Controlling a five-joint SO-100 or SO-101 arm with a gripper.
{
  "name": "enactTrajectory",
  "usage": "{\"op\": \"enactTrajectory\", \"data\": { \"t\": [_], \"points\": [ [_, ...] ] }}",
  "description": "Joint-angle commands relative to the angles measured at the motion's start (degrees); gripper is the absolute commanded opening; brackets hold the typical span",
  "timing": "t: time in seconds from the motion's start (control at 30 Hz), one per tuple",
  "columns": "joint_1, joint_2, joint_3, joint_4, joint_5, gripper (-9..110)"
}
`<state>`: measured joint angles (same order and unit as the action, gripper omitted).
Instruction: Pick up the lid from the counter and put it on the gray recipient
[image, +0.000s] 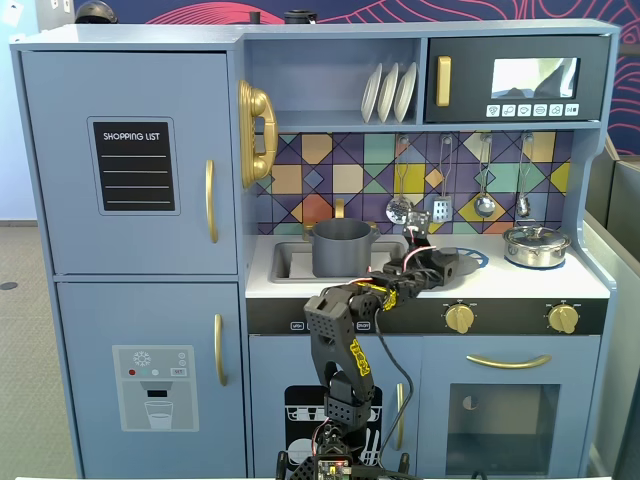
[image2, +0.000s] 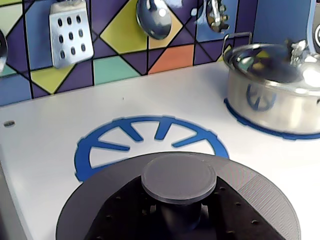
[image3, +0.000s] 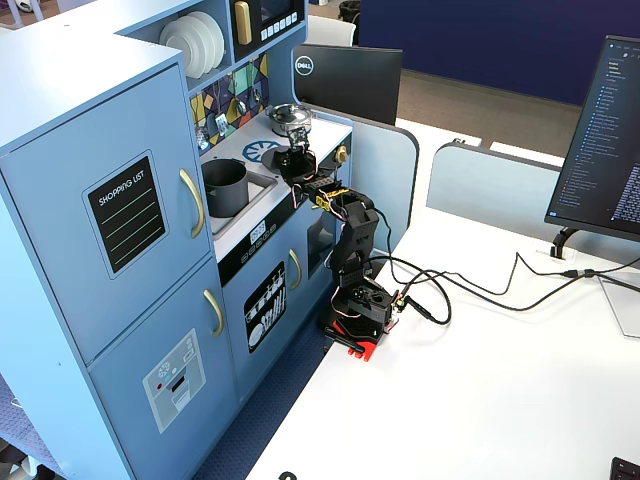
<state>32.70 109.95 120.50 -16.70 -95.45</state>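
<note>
In the wrist view the lid (image2: 178, 176), a dark-gray disc with a round knob, fills the lower frame and covers the near part of the blue burner circle (image2: 150, 132). My gripper (image2: 180, 212) is shut on the knob's stem, with one black finger (image2: 117, 217) on each side. In a fixed view the gripper (image: 440, 262) and lid (image: 462, 255) are over the counter right of the sink. The gray recipient (image: 341, 247) stands upright in the sink, open-topped, to the lid's left. Another fixed view shows the recipient (image3: 225, 185) and gripper (image3: 297, 160). I cannot tell whether the lid is off the counter.
A shiny silver pot (image: 537, 245) with its own lid sits on the right burner, close to the right in the wrist view (image2: 272, 97). Utensils (image2: 70, 32) hang on the tiled backsplash behind. The sink wall (image: 285, 262) surrounds the recipient.
</note>
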Motion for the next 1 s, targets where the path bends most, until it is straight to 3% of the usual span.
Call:
{"op": "enactTrajectory", "data": {
  "t": [0.0,0.43,0.97],
  "points": [
    [-1.1,7.6,-6.0,2.8,-0.3,0],
    [-9.1,17.6,-16.9,18.5,3.5,0],
    [-25.6,21.4,-12.1,21.9,3.5,0]
  ]
}}
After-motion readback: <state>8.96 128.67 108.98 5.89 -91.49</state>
